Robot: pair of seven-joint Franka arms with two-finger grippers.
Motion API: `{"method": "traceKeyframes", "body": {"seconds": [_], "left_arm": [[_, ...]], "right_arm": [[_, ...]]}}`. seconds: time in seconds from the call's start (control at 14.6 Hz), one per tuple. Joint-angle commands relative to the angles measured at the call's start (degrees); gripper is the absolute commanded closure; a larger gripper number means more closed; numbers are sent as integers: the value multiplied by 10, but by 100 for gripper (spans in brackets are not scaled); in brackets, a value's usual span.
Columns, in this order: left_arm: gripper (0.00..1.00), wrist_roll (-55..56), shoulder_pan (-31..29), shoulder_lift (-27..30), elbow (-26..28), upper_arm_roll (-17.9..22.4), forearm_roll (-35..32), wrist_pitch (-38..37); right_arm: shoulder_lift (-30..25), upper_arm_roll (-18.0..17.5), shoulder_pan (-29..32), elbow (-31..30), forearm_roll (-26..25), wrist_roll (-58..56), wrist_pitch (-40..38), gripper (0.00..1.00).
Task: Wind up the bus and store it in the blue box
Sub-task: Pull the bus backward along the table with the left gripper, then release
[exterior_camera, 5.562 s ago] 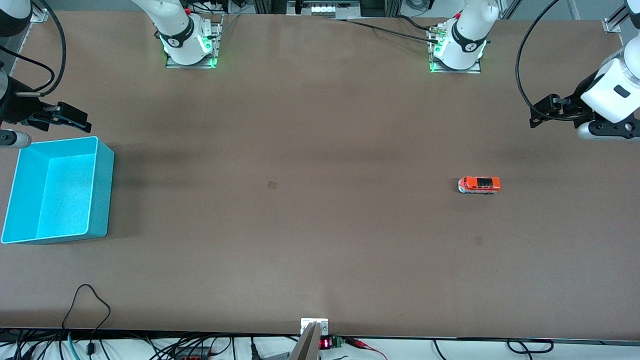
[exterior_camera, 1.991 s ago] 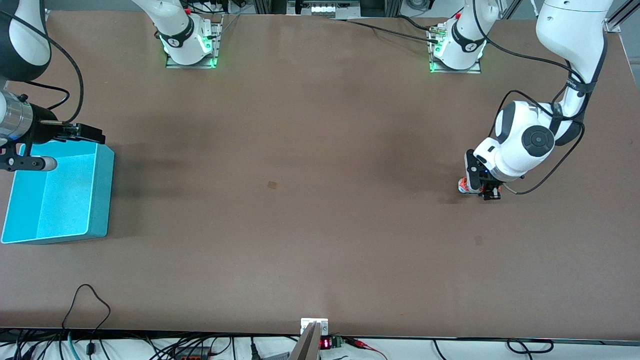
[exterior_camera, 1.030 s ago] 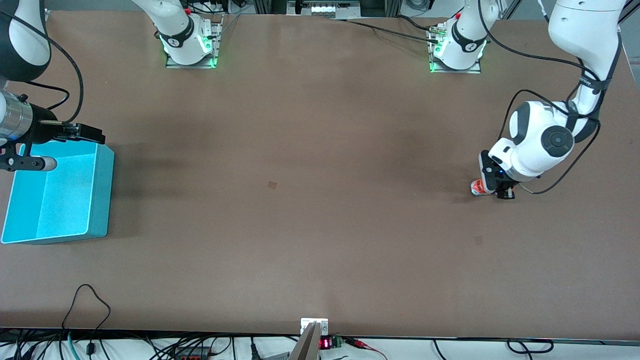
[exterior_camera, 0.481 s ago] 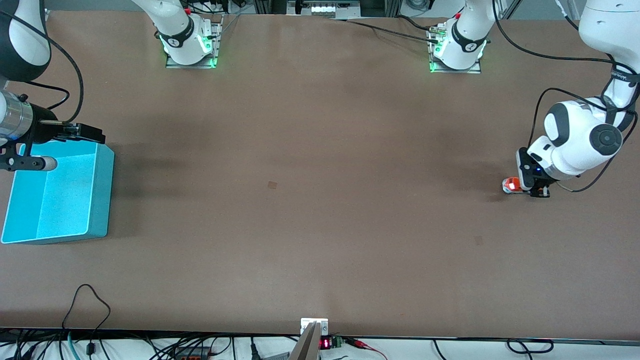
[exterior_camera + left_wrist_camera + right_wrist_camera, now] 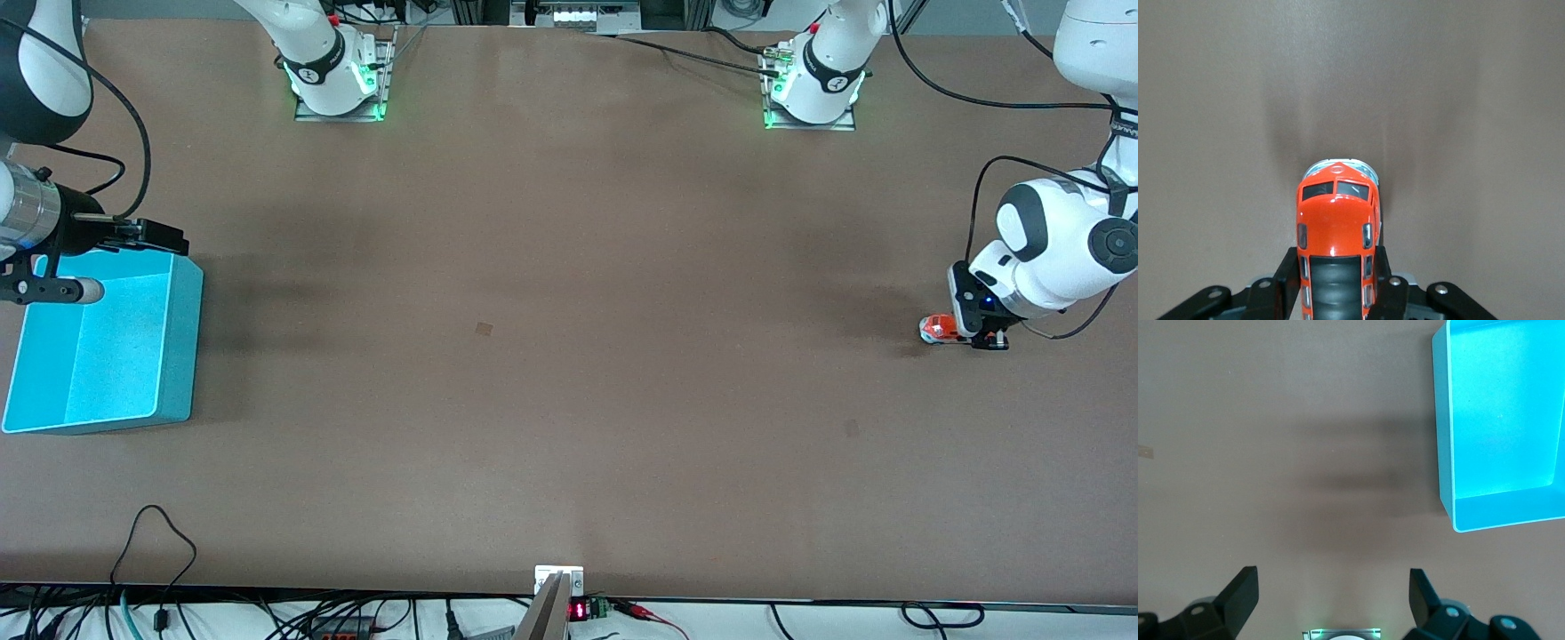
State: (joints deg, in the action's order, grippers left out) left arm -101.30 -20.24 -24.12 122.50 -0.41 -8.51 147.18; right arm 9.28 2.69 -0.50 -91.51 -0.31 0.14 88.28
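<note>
Overall, front view: brown table with the two arm bases along its top edge.
Front view, bus: small orange toy bus with a white-grey front, down at the table surface toward the left arm's end, mostly hidden under the gripper.
Front view, left gripper: low at the table, clamped on the bus.
Front view, box: large rectangular turquoise-blue plastic box, open-topped, at the right arm's end, well apart from the bus.
Front view, right gripper: over the box's edge nearest the bases; this arm waits.
Left wrist view: black fingers press both sides of the bus, its dark roof windows facing the camera.
Right wrist view: right gripper has its fingers spread wide above bare table, with the box beside.
</note>
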Motion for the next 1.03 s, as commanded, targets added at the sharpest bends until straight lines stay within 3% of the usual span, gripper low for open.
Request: {"method": "traceKeyframes", "body": {"seconds": [0.0,0.21,0.48,0.62,0.96], "left_arm": [[0,-12,-26,-41,-8,-3,-9,0],[0,-6,-22,-15,-36,-5,-7,-57],[0,23,-20,-7,-131,-35,-6,-230],[0,44,-20,-5,-160,-53,-7,-275],[0,166,-4,2,-240,-84,-10,-411]], "right_arm": [[-5,-2,0,-2,-5,0,-6,0],[-4,-2,0,-2,-5,1,-6,0],[-1,-2,2,-2,-4,-3,-6,0],[0,-2,2,-2,-4,-3,-7,0],[0,-2,3,-2,-4,0,-7,0]]}}
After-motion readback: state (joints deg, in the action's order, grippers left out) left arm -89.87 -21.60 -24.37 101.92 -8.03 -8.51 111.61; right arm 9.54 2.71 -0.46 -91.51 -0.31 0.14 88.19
